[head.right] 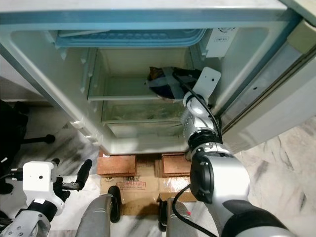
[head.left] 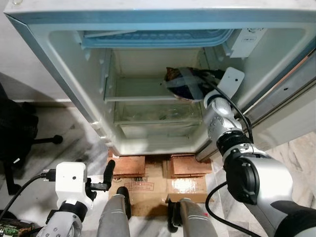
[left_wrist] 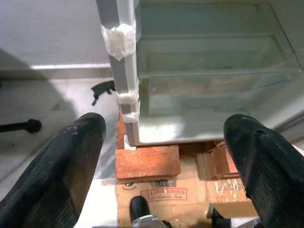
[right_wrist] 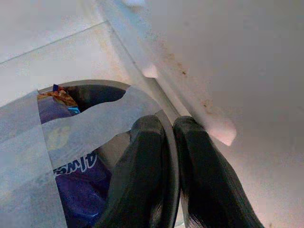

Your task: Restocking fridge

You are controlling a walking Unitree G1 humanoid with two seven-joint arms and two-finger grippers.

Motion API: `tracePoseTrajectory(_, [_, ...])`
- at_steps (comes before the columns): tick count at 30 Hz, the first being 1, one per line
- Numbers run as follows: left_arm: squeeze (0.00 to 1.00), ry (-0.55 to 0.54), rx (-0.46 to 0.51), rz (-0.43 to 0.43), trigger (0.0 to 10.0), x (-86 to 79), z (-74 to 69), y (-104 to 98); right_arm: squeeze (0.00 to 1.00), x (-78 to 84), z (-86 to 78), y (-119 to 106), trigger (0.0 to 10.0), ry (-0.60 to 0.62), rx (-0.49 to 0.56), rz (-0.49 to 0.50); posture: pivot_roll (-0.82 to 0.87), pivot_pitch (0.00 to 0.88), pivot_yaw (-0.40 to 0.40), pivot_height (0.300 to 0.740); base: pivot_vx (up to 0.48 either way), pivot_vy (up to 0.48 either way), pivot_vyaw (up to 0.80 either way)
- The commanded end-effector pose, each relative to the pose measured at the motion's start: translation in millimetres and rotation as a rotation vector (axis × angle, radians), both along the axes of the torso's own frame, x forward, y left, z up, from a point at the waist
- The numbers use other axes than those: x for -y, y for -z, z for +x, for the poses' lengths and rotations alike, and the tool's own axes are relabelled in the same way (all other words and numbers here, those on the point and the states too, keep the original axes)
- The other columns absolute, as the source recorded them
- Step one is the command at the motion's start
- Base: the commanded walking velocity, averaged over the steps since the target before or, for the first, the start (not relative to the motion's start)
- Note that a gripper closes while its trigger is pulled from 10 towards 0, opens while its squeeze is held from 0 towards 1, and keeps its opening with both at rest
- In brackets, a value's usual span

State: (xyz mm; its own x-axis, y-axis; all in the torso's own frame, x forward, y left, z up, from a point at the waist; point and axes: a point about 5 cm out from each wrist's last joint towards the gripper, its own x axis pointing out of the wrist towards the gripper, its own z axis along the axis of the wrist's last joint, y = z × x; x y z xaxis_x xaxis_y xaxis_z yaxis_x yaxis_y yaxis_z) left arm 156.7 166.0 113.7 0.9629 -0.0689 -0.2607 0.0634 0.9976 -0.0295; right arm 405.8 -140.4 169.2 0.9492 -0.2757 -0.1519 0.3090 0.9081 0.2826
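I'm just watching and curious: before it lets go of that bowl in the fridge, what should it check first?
1. Right claw gripping bowl rim: ok, fingers pinch it.
2. Bowl resting on shelf: cannot tell.
3. Bowl level: not ok, looks tilted.
4. Tape holding packets in: ok.
5. Fridge open: ok.
6. Left claw out of the way: ok, open, low by the bricks.
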Motion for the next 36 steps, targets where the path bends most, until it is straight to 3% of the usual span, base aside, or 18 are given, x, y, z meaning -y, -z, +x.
tracePoseTrajectory(1, [0.0,-0.006,-0.016,0.004,10.0,-1.2,-4.6,-1,0.51,0.9,-2.8,10,10.0,0.04,-0.056,0.013,0.23,0.374,-0.022,0.74,0.0,0.0,0.0])
tracePoseTrajectory(2, [0.0,-0.006,-0.017,0.004,10.0,-1.1,-4.5,-1,0.51,0.2,-2.6,9,10.0,0.044,-0.058,0.008,0.23,0.374,-0.022,0.74,0.0,0.0,0.0])
tracePoseTrajectory(3, [0.0,-0.007,-0.018,0.004,10.0,-1.1,-4.4,-1,1.0,-1.8,-2.2,8,10.0,0.037,-0.048,0.036,0.23,0.371,-0.024,0.74,0.0,0.0,0.0])
tracePoseTrajectory(12, [0.0,-0.019,-0.018,0.005,10.0,-0.9,-4.6,0,1.0,-14.5,1.1,-2,10.0,0.035,-0.034,0.073,0.24,0.36,-0.031,0.74,0.0,0.0,0.0])
tracePoseTrajectory(17, [0.0,-0.018,-0.015,0.004,10.0,-1.1,-1.2,1,1.0,-23.0,5.2,-16,10.0,-0.025,0.026,0.102,0.23,0.347,-0.032,0.74,0.0,0.0,0.0])
tracePoseTrajectory(21, [0.0,-0.013,-0.007,0.003,10.0,-0.3,2.8,2,1.0,-22.5,6.3,-19,10.0,-0.058,0.048,0.07,0.22,0.34,-0.034,0.74,0.0,0.0,0.0])
tracePoseTrajectory(24, [0.0,-0.015,0.012,0.0,10.0,0.6,8.2,1,1.0,-16.9,6.7,-21,10.0,-0.135,0.099,-0.058,0.21,0.325,-0.04,0.74,0.0,0.0,0.0])
tracePoseTrajectory(27, [0.0,-0.019,0.02,-0.003,10.0,1.1,10.5,1,1.0,-6.8,5.3,-20,10.0,-0.179,0.141,-0.125,0.2,0.314,-0.048,0.74,0.0,0.0,0.0])
tracePoseTrajectory(36, [0.0,-0.025,0.047,-0.007,10.0,2.8,17.4,1,1.0,22.1,-4.2,-10,10.0,-0.377,0.24,-0.227,0.18,0.284,-0.056,0.74,0.0,0.0,0.0])
